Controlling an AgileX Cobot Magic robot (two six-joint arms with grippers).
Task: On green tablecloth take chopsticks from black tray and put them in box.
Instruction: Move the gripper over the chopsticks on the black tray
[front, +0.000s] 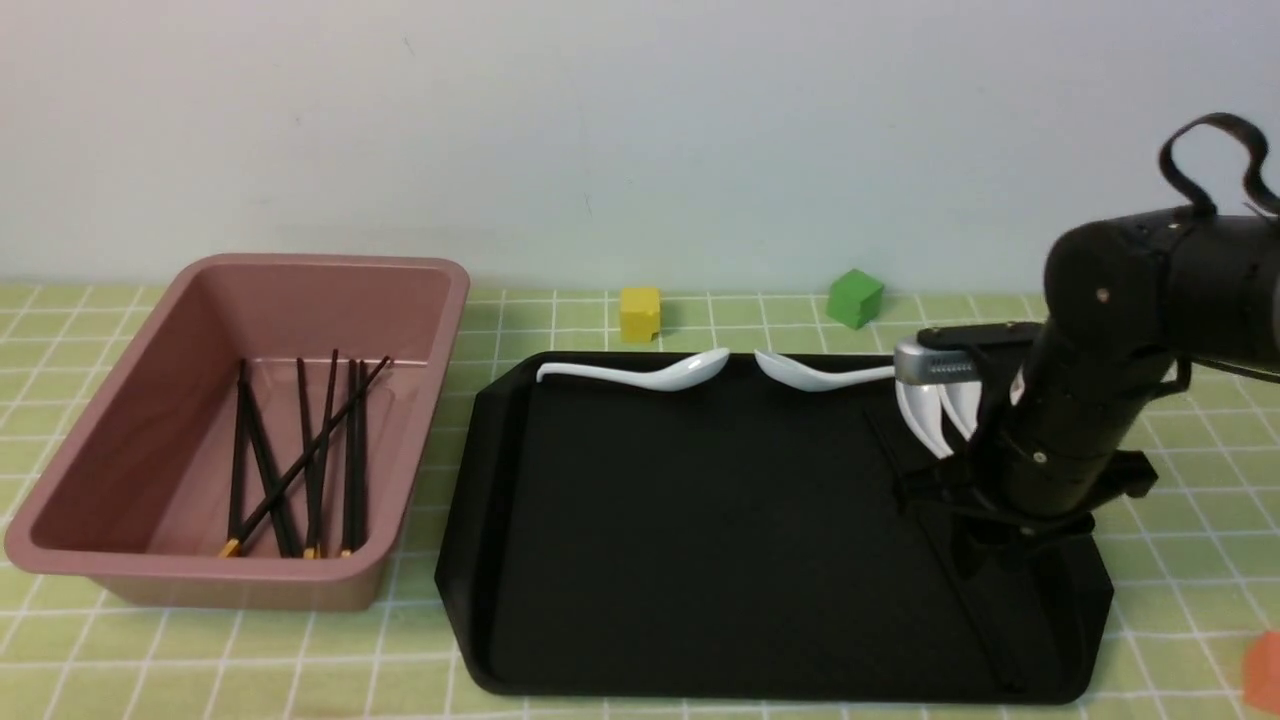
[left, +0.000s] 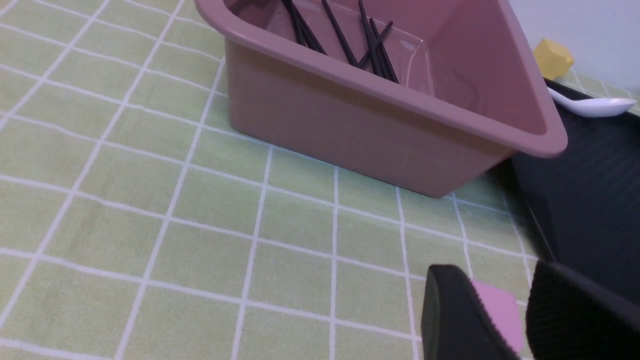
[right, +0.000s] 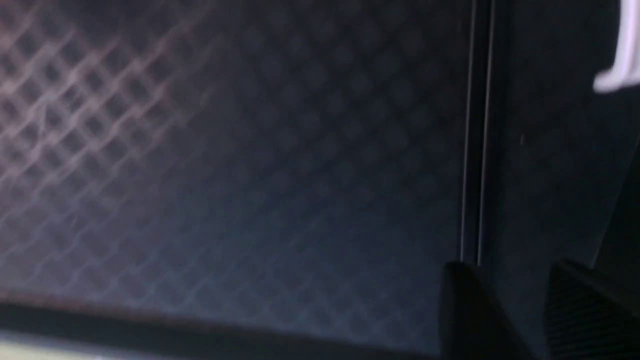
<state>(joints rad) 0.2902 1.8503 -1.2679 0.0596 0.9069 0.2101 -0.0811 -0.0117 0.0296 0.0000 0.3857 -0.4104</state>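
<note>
Narrowly parted, right fingers (right: 465, 310) hover low over chopsticks (right: 477, 150) on the black tray (right: 250, 175).

Open floor across the black tray (front: 700, 520); white spoons (front: 680, 375) line its far rim.

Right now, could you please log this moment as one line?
right tool: open, low over black tray | chopsticks: several in box, at least one on tray | left tool: open, over green tablecloth
</note>
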